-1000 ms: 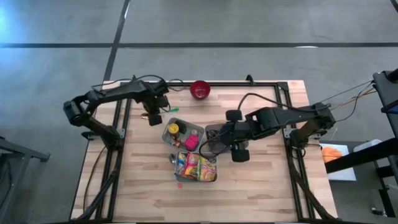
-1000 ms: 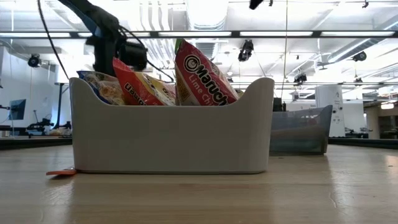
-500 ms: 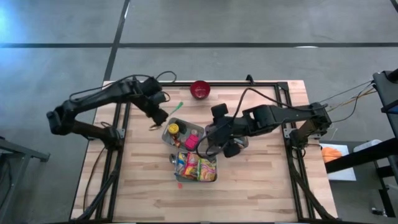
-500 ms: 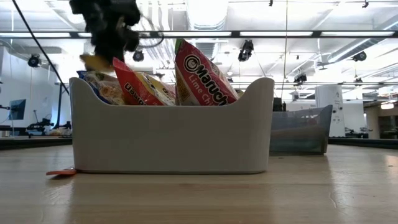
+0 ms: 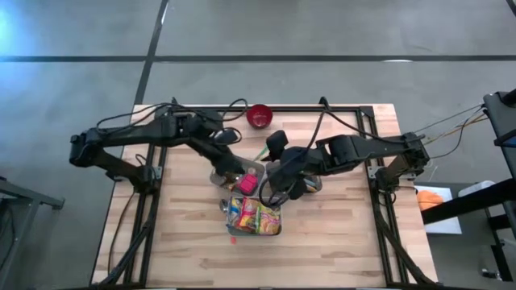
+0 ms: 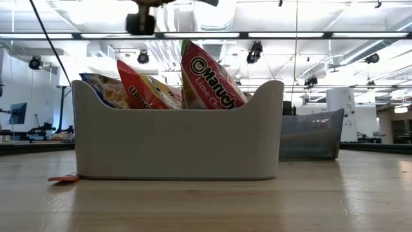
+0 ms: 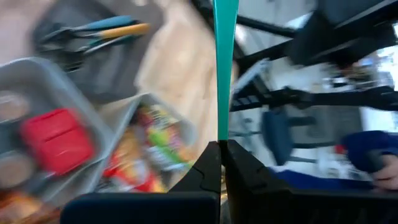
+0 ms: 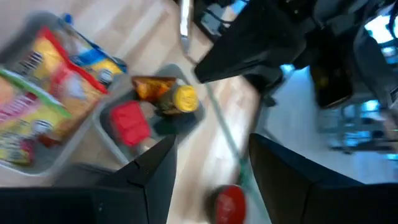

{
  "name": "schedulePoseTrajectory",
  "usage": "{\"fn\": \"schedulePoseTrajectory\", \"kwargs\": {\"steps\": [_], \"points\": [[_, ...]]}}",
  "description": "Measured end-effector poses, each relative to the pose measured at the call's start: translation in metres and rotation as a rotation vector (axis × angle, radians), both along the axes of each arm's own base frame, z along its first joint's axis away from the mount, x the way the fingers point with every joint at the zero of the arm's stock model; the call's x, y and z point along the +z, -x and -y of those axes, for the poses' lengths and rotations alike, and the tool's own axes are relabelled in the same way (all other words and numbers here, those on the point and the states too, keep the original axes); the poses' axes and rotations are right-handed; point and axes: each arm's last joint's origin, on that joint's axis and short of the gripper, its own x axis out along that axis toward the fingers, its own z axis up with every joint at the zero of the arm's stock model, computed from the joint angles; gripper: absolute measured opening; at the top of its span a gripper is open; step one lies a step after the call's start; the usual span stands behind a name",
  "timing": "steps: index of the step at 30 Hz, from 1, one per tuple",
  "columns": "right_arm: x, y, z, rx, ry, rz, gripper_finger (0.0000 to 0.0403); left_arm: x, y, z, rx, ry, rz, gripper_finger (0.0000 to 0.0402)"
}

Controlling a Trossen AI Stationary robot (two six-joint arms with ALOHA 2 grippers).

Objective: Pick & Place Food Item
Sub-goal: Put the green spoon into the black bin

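— So, where is your item, and what has hold of it?

— Look at the left gripper [image 7: 221, 146]: its fingers are pressed tight together partway along a thin metal stick with a teal handle [image 7: 221, 62], which juts out in the air just beside the small grey bin [image 8: 107, 135], between the two arms. (Whether it is truly food, I cannot tell.)

— How will it handle?

— Light, I judge, and narrow, so it may swivel in the pinch. You already have it near its middle; it would sit best with flat sides to the pads. It looks stiff enough not to droop.

— And your other arm?

— The right gripper [image 8: 212, 149] hangs over the table near that bin, fingers apart with nothing between them.

— What do the containers hold?

— Your small grey bin has a red block [image 8: 129, 121], a yellow-lidded jar [image 8: 180, 99] and a brown packet [image 8: 149, 86], touching one another. The white bin [image 6: 174, 142] next to it is stuffed with upright snack packets [image 6: 209, 74]. A red bowl [image 5: 259, 116] sits well apart at the table's far edge; what is in it I cannot tell.
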Motion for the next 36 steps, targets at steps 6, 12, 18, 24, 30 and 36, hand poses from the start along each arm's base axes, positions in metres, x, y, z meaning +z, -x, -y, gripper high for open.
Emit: {"fn": "schedulePoseTrajectory", "kwargs": {"steps": [6,12,18,24,30,36], "points": [[0.001,-0.001,0.003,-0.016,0.079,0.004,0.0193,0.002,-0.022,0.002,-0.046,0.059,0.026,0.0000],[-0.002,-0.001,0.003,-0.021,0.072,-0.005,0.0193,0.005,-0.033,0.003,-0.075,0.060,0.040,0.0000],[-0.008,0.002,0.004,-0.036,0.062,-0.053,0.0193,0.012,-0.036,0.003,-0.092,0.059,0.090,0.0000],[-0.008,0.002,0.004,-0.037,0.062,-0.052,0.0178,0.012,-0.037,0.003,-0.091,0.057,0.097,0.0000],[-0.009,0.001,0.004,-0.040,0.067,-0.052,0.0068,0.012,-0.037,0.003,-0.092,0.056,0.100,0.0000],[-0.009,0.002,0.003,-0.028,0.075,-0.066,0.0012,0.012,-0.036,0.003,-0.101,0.053,0.105,0.0000]]}}
